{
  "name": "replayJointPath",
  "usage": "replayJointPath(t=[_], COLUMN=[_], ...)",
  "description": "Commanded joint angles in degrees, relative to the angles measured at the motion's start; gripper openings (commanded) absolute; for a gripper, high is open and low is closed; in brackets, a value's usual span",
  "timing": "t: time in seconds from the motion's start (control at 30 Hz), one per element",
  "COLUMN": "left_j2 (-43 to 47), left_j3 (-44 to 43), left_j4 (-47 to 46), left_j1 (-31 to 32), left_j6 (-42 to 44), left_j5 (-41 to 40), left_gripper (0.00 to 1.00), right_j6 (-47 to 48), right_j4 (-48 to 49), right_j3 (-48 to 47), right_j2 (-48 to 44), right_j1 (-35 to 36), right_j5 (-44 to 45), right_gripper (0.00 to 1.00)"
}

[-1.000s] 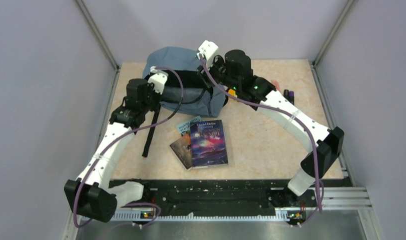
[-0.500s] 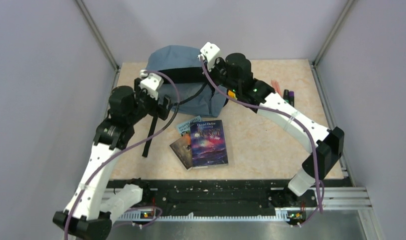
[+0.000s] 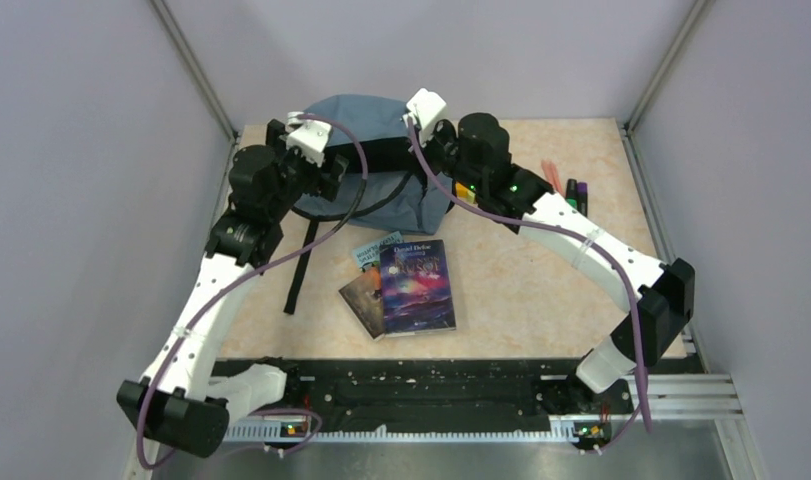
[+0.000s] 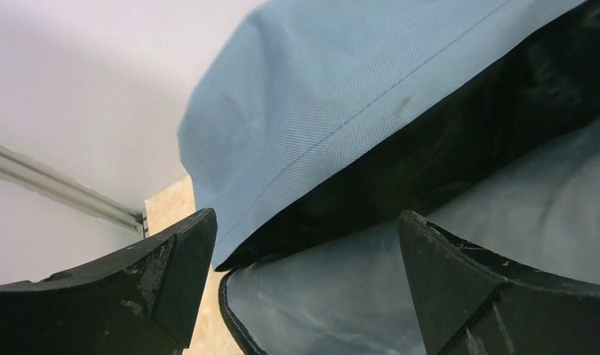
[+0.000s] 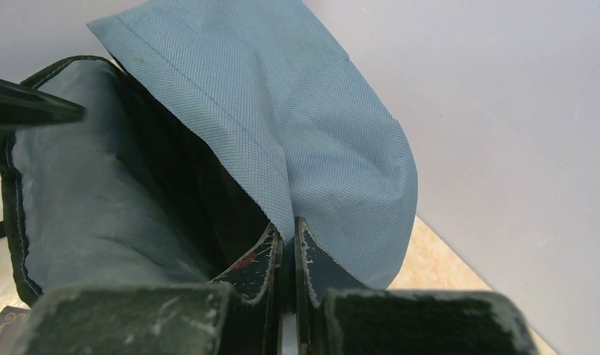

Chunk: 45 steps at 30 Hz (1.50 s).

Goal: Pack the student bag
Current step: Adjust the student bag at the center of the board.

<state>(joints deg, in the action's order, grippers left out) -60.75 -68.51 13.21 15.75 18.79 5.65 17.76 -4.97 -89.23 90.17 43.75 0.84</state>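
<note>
The student bag (image 3: 366,118) is a dusty-blue backpack at the back of the table, its mouth gaping to show the pale lining (image 4: 341,296). My right gripper (image 5: 289,231) is shut on the edge of the bag's upper flap (image 5: 282,111) and holds it up; in the top view it sits at the bag's right side (image 3: 426,148). My left gripper (image 4: 305,219) is open, its jaws wide apart just in front of the bag's left opening rim, holding nothing. From above it hangs at the bag's left side (image 3: 331,178).
Three books lie mid-table: a dark blue one (image 3: 416,285) on top, a brown one (image 3: 361,300) and a teal one (image 3: 373,250) partly under it. A black strap (image 3: 301,265) trails toward the front. Pens (image 3: 571,185) lie at the back right. Walls close in behind and at both sides.
The left gripper opened and moved up at the bag's left side. The right gripper closed on the flap.
</note>
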Motion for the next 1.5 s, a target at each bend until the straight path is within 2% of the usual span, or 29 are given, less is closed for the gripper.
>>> replayJointPath(t=[0.0, 0.17, 0.23, 0.33, 0.43, 0.5, 0.53, 0.67, 0.8, 0.93, 0.97, 1.17, 1.27, 1.37, 1.47], left_j2=[-2.3, -5.3, -7.0, -9.0, -8.8, -6.5, -4.9, 3.0, 9.2, 12.1, 12.2, 10.4, 10.0, 8.7, 7.4], left_j3=[-0.2, 0.8, 0.9, 1.2, 2.6, 4.5, 5.4, 6.3, 5.1, 6.1, 6.6, 7.8, 8.5, 8.5, 7.7], left_j4=[-7.2, -12.6, -15.6, -17.7, -19.9, -22.1, -23.2, -22.3, -15.1, -10.4, -10.1, -10.6, -10.6, -10.0, -8.5], left_j1=[0.0, -0.1, 0.0, 0.0, 0.0, -0.1, 0.0, 0.0, 0.0, -0.1, 0.0, 0.0, 0.0, 0.0, 0.0], left_j6=[4.1, 6.2, 6.8, 7.4, 7.7, 6.9, 6.5, 2.2, -3.2, -5.9, -6.1, -9.7, -13.5, -15.6, -16.7], left_j5=[-3.5, -5.1, -5.1, -5.1, -7.4, -9.4, -10.3, -11.2, -8.7, -6.4, -6.8, -14.1, -15.5, -16.9, -18.3], left_gripper=[0.97, 0.97, 0.9, 0.6, 0.2, 0.02, 0.0, 0.0, 0.0, 0.0, 0.0, 0.0, 0.0, 0.0, 0.0], right_j6=[-1.0, -1.2, -1.3, -1.9, -2.1, -1.8, -1.7, -3.8, -5.4, -6.2, -6.5, -8.4, -10.4, -14.0, -18.1], right_j4=[4.3, 4.6, 4.6, 6.4, 8.4, 10.0, 11.0, 13.5, 13.8, 10.9, 10.2, 6.2, 5.1, 6.5, 9.8], right_j3=[0.1, 0.4, 0.6, 1.2, 1.7, 1.9, 2.1, 0.7, -4.0, -10.6, -11.6, -11.3, -7.2, 1.1, 9.1], right_j2=[-3.0, -3.0, -2.8, -2.8, -2.4, -2.0, -1.6, 1.4, 6.6, 12.2, 12.9, 9.8, 5.2, -1.0, -7.3], right_j1=[-0.4, -0.4, -0.4, -0.5, -0.5, -0.5, -0.7, -2.3, -3.4, -3.4, -3.4, -3.4, -3.4, -3.4, -3.4], right_j5=[-2.3, -3.0, -3.1, -3.0, -3.0, -2.6, -2.5, -2.6, -2.6, -2.9, -2.9, -5.5, -6.1, -5.5, -4.2], right_gripper=[0.0, 0.0, 0.0, 0.0, 0.0, 0.0, 0.0, 0.0, 0.0, 0.0, 0.03, 0.47, 0.74, 0.88, 0.93])
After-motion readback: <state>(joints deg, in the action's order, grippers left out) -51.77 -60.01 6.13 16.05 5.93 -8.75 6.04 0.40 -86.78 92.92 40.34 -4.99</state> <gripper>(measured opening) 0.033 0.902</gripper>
